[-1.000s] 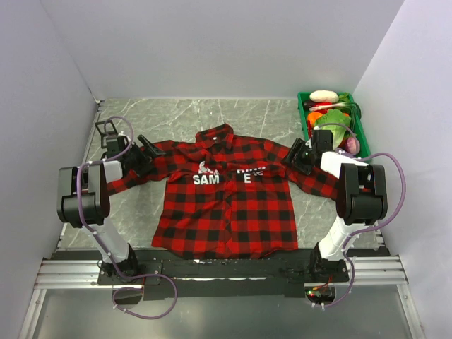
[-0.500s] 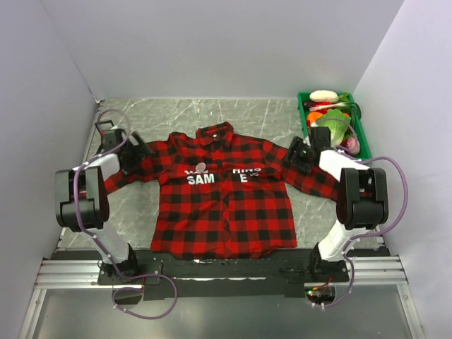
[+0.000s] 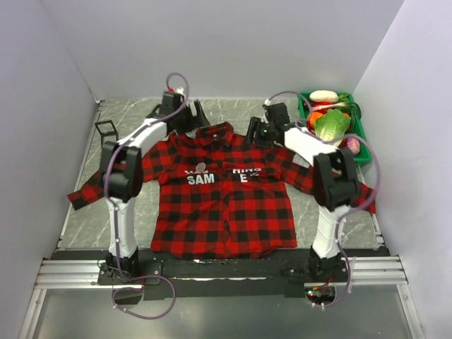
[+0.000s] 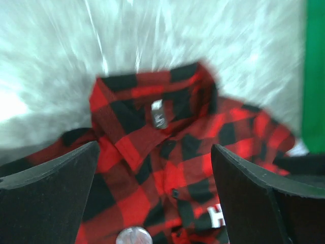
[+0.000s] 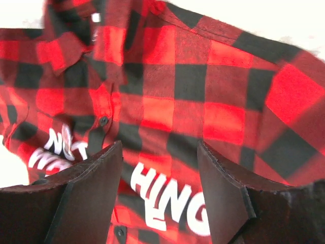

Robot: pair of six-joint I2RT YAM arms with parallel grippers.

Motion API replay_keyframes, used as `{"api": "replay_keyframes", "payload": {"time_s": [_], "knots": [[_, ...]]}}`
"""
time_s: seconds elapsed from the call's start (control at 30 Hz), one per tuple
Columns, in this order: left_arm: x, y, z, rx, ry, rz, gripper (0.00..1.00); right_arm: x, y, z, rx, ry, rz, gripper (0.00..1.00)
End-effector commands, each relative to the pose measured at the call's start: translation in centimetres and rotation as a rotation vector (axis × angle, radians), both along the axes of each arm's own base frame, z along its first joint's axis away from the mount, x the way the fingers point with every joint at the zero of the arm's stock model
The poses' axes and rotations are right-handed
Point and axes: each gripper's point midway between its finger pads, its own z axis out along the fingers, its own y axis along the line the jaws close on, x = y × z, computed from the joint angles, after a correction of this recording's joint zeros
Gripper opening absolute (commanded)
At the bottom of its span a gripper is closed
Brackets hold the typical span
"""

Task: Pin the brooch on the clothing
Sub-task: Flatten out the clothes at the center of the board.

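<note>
A grey marbled table (image 3: 233, 111) filled the floor of a plain white-walled booth (image 3: 212, 42), with a metal rail (image 3: 212, 272) along its near edge. A green basket (image 3: 364, 145) of toy food sat in the far right corner, and a small black wire-frame cube (image 3: 106, 129) stood by the left wall, well apart from everything else.

The clothing (image 3: 226, 205), a red-and-black plaid shirt, lay flat at the middle, collar toward the far wall and sleeves spread out to either side. The brooch (image 3: 201, 167) rested on the chest just above the white letters "SAM", left of the button line; it also showed at the bottom edge of the blurred left wrist view (image 4: 133, 236).

Both arms reached across the shirt's shoulders. The left gripper (image 3: 175, 113) hung by the far left of the collar, jaws spread wide with nothing between them (image 4: 154, 147). The right gripper (image 3: 256, 131) hung over the right shoulder, jaws likewise apart and holding nothing, the letters "HING" visible on the cloth below (image 5: 160, 145)
</note>
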Motion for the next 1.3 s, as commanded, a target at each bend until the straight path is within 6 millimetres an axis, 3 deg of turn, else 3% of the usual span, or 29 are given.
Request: {"api": "replay_keyframes", "payload": {"time_s": [0.0,0.03,0.17,0.4,0.5,0.57,0.6,0.63,0.8,0.97,1.17,1.27], "knots": [[-1.9,-1.4,-6.0,-0.022,0.202,-0.057,0.97,0.6,2.1,-2.8,0.1,0.159,-0.002,0.67],[-2.3,-1.8,-7.5,-0.037,0.244,-0.068,0.97,1.3,2.6,-2.5,0.123,0.158,-0.007,0.67],[-2.3,-2.5,-9.7,-0.067,0.296,-0.095,0.97,2.1,3.5,-3.8,0.168,0.213,-0.02,0.67],[0.1,-2.7,-13.9,-0.085,0.326,-0.059,0.97,4.3,3.3,-6.5,0.203,0.341,-0.109,0.69],[1.6,-2.4,-14.2,-0.097,0.301,-0.038,0.97,4.9,2.6,-7.8,0.215,0.379,-0.153,0.7],[2.7,-2.5,-13.7,-0.104,0.275,-0.033,0.97,5.5,2.0,-7.9,0.237,0.378,-0.185,0.7],[2.8,-2.3,-14.6,-0.102,0.288,-0.031,0.97,5.5,1.7,-8.1,0.245,0.384,-0.197,0.7],[3.7,-2.4,-13.9,-0.107,0.266,-0.031,0.97,5.7,1.5,-8.2,0.257,0.388,-0.21,0.7],[5.5,-0.9,-15.0,-0.149,0.262,0.011,0.96,7.8,-0.1,-8.0,0.274,0.369,-0.251,0.71],[7.1,-1.4,-14.3,-0.184,0.193,-0.041,0.96,9.6,-0.7,-8.9,0.29,0.37,-0.274,0.71],[8.3,-1.6,-13.9,-0.195,0.113,-0.082,0.96,11.9,-0.7,-8.1,0.311,0.307,-0.274,0.72],[8.9,-1.4,-12.8,-0.176,0.061,-0.098,0.96,12.8,-0.6,-6.3,0.311,0.232,-0.236,0.72]]}}
